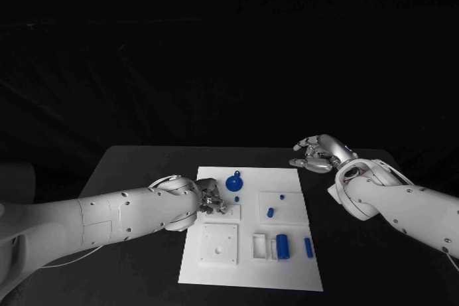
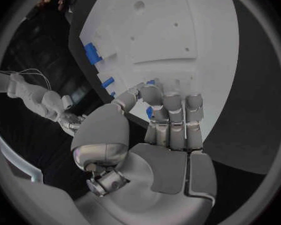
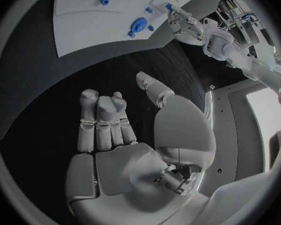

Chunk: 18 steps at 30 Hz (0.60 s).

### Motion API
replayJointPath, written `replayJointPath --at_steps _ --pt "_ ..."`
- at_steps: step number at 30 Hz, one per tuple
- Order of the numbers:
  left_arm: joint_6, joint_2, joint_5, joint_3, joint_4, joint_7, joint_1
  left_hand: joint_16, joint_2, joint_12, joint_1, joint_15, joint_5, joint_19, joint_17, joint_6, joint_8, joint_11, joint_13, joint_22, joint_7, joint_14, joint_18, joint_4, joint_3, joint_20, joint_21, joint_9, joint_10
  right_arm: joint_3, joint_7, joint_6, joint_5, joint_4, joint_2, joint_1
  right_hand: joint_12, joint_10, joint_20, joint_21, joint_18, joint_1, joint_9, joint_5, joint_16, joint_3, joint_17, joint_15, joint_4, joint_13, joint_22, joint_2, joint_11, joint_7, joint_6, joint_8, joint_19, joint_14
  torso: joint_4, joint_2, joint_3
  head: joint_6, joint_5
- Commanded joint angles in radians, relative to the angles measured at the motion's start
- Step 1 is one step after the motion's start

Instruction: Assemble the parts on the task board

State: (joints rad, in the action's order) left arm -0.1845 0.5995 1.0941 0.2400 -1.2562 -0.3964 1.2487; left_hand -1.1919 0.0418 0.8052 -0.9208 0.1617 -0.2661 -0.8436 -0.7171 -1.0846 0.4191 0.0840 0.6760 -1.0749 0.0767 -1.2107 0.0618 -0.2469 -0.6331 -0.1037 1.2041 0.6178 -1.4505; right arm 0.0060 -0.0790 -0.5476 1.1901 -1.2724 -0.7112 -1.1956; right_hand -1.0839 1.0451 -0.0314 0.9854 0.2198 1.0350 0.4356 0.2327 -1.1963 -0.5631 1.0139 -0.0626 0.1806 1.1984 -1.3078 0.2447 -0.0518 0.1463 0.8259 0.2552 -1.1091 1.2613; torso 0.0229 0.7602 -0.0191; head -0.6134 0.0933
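**Left hand at the board's edge, right hand raised clear**

On the black tabletop [image 1: 143,166] the white task board [image 1: 287,269] lies lengthwise in front of the robot. Blue parts sit on it: a round disc with a small tab [image 1: 234,184] near the far end, 2 small pieces [image 1: 270,212] on a raised square to its right, and 2 blue bars [image 1: 282,245] lying flat beside white brackets towards the near end.

At the board's left edge the left hand [image 1: 209,198] rests with its fingers [image 2: 173,116] curled down over the board, just beside the disc. A speck of blue shows under the fingertips in the left wrist view, so this hand most likely holds something.

Beyond the board's far right corner the right hand [image 1: 320,153] hovers over bare tabletop, well apart from the parts. Its fingers [image 3: 102,120] are half bent and spread, with nothing between them.
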Motion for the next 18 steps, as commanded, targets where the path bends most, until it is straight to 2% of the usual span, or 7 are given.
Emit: replayJointPath --at_steps 1,4,18 --pt "0.015 -0.002 0.035 -0.001 0.005 0.0 -0.002 -0.004 -0.01 0.004 0.004 0.019 -0.002 0.0 0.002 -0.082 0.0 0.022 0.001 0.002 -0.072 -0.009 0.008 -0.014 -0.021 -0.135 -0.006 0.028 0.026 0.0 0.009 -0.005 0.041 -0.002 0.001 -0.001 -0.007 -0.005 0.005 -0.007 0.042 0.008 0.001 0.028 0.004 0.007 0.001 0.003 -0.001 -0.004 -0.013 -0.006 0.0 0.019 -0.012 0.005 -0.002 0.002 -0.0013 -0.001 -0.0003 -0.005 -0.002" --pt "0.016 0.0 0.034 -0.001 0.006 -0.001 -0.002 -0.006 -0.013 0.005 0.006 0.019 0.003 -0.001 0.003 -0.081 -0.002 0.022 0.001 0.003 -0.072 -0.008 0.007 -0.015 -0.024 -0.135 -0.008 0.03 0.027 0.0 0.008 -0.005 0.04 -0.001 0.001 -0.001 -0.008 -0.006 0.006 -0.007 0.042 0.008 0.001 0.037 0.004 0.009 0.001 0.003 -0.003 -0.005 -0.014 -0.005 0.0 0.019 -0.011 0.005 -0.003 0.003 -0.0015 -0.001 -0.0007 -0.006 -0.005" --pt "0.034 -0.002 -0.006 -0.001 0.018 0.0 -0.004 -0.007 -0.014 0.006 0.008 0.018 0.002 -0.002 0.004 -0.082 -0.003 0.022 0.002 0.003 -0.072 -0.007 0.006 -0.016 -0.026 -0.135 -0.009 0.031 0.027 0.0 0.005 -0.001 0.04 -0.001 0.003 -0.001 -0.009 -0.006 0.005 -0.007 0.042 0.01 0.001 0.042 0.004 0.009 0.002 0.003 -0.003 -0.006 -0.014 -0.006 0.001 0.019 -0.011 0.005 -0.003 0.003 -0.0006 -0.002 -0.0011 -0.004 0.003"
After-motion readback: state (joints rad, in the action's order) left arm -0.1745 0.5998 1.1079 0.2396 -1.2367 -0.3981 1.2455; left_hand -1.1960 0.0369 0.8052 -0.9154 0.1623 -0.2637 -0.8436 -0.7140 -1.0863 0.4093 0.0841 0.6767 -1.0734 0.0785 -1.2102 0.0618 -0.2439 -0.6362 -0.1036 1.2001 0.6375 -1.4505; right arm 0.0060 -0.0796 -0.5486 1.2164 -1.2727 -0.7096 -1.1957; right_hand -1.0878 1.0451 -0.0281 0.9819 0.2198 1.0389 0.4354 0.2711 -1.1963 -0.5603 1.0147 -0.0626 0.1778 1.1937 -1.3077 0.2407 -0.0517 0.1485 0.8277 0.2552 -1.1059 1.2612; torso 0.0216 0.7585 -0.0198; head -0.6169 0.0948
